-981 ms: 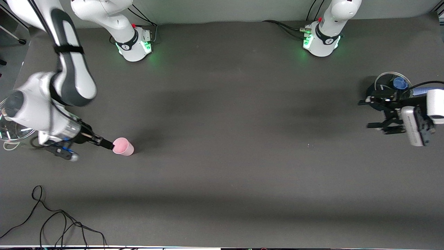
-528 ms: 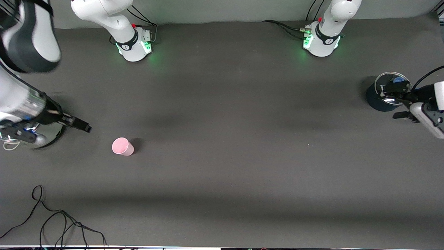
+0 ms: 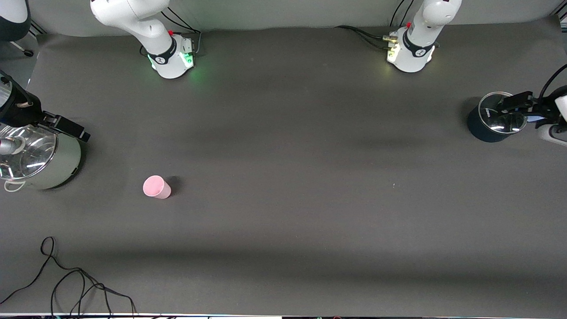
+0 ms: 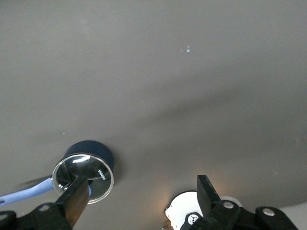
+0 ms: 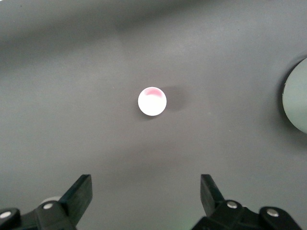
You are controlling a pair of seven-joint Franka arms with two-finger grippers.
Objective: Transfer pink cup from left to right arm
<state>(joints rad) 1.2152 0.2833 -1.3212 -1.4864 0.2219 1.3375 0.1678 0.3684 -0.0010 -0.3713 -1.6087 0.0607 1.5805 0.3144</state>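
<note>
pink cup (image 3: 156,187) upright on table, both grippers spread empty: right gripper (image 3: 66,127) over green pot (image 3: 53,166), left gripper (image 3: 522,106) over dark pot (image 3: 483,128)

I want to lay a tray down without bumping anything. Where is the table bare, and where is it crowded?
The widest bare stretch lies between the pink cup and the dark pot. The strip nearest the front camera is bare except for a black cable. Both ends are crowded: right gripper over the green pot, left gripper over the dark pot.
</note>
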